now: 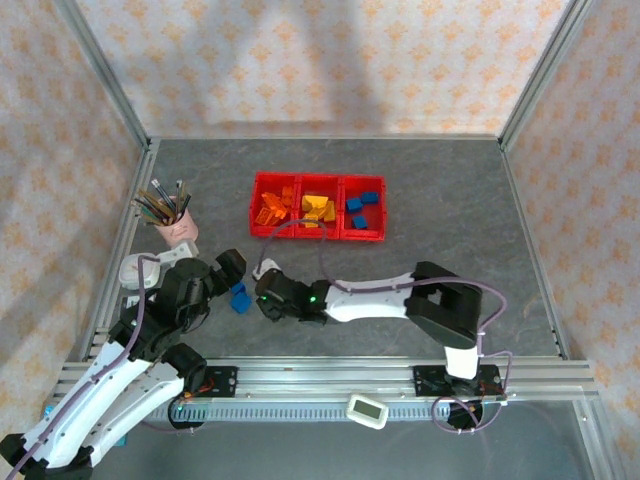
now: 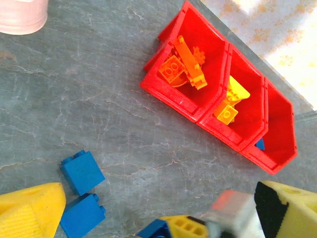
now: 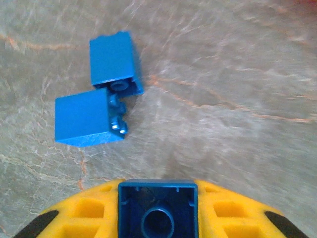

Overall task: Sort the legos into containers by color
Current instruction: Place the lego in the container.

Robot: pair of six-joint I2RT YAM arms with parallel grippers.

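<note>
In the top view, a pink pencil cup (image 1: 176,228) is seen left of the red containers (image 1: 318,237). Orange, yellow and blue legos (image 1: 318,208) are held in the left, middle and right bins. The left end effector (image 1: 233,268) and right end effector (image 1: 263,297) are crowded around loose blue bricks (image 1: 240,298) on the worktop (image 1: 430,180).

In the left wrist view, its fingers (image 2: 29,210) are spread wide apart.

In the right wrist view, a blue brick (image 3: 157,210) is clamped with its hollow underside shown, near the two touching loose ones.

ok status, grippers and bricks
right gripper shut on blue brick. left gripper open, empty. two loose blue bricks nearby. red bins unobstructed.
</note>
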